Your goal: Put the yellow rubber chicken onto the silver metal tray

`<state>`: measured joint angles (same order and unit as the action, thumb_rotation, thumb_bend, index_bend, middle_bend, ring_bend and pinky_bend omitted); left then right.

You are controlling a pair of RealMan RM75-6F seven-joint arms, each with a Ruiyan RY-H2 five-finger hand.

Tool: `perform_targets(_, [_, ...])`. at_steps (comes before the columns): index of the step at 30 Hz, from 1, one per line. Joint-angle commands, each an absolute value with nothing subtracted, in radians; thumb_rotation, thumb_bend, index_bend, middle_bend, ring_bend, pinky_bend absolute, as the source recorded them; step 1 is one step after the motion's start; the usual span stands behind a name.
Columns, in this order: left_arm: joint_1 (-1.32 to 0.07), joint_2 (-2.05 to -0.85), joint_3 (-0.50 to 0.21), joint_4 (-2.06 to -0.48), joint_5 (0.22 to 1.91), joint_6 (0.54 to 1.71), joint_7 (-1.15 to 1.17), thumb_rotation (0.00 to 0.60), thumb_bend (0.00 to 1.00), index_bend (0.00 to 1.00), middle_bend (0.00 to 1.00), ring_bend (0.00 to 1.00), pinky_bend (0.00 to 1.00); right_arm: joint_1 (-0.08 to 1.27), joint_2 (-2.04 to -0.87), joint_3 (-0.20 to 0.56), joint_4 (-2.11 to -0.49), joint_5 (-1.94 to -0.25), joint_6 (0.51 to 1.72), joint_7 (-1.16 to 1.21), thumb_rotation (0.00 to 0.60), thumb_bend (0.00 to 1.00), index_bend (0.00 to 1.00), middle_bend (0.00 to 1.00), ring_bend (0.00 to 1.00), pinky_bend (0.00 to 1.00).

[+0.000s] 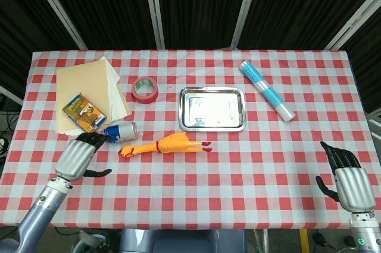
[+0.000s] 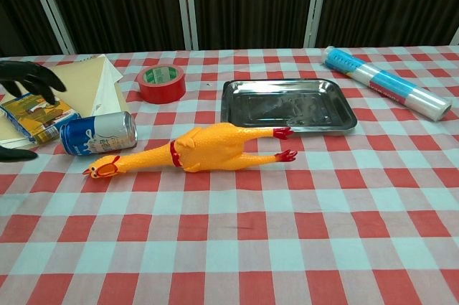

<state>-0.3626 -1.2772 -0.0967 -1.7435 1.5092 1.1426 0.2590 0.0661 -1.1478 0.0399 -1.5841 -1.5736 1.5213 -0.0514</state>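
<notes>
The yellow rubber chicken [image 1: 168, 144] [image 2: 201, 151] lies on its side on the checked cloth, head to the left, red feet toward the tray. The silver metal tray [image 1: 212, 109] [image 2: 288, 104] sits just beyond its feet and holds nothing. My left hand [image 1: 77, 156] [image 2: 25, 81] hovers over the left part of the table, fingers apart and holding nothing, left of the chicken's head and close to the can. My right hand [image 1: 348, 183] stays open at the front right corner, far from both; the chest view does not show it.
A blue drink can [image 1: 120, 131] [image 2: 98, 133] lies next to the chicken's head. A red tape roll [image 1: 144, 88], a small printed box [image 1: 84, 112] on tan paper sheets [image 1: 89, 84], and a blue-and-white roll [image 1: 267, 90] sit further back.
</notes>
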Motion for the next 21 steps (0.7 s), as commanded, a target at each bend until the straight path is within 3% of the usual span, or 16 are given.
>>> perform_targets(1, [-0.434,-1.355,-0.117,-1.748,1.437,1.052,0.313,0.600,0.08,0.22,0.29,0.23,0.27,0.066,-1.147,0.039,-1.583,-1.573,1.521,-0.051,0.600,0.35,0.04,0.18,0.18,0.17])
perform_targets(7, [-0.475,-1.467,-0.138,-1.718,1.316,1.015,0.392,0.600,0.09,0.22,0.29,0.23,0.27,0.064,-1.142,0.040,-1.582,-1.566,1.519,-0.049,0.600,0.35,0.05,0.18,0.18,0.17])
perform_targets(21, [-0.512,-1.641,-0.179,-1.617,1.137,1.057,0.466,0.600,0.10,0.20,0.28,0.23,0.27,0.060,-1.141,0.038,-1.571,-1.556,1.512,-0.034,0.600,0.35,0.04,0.18,0.18,0.17])
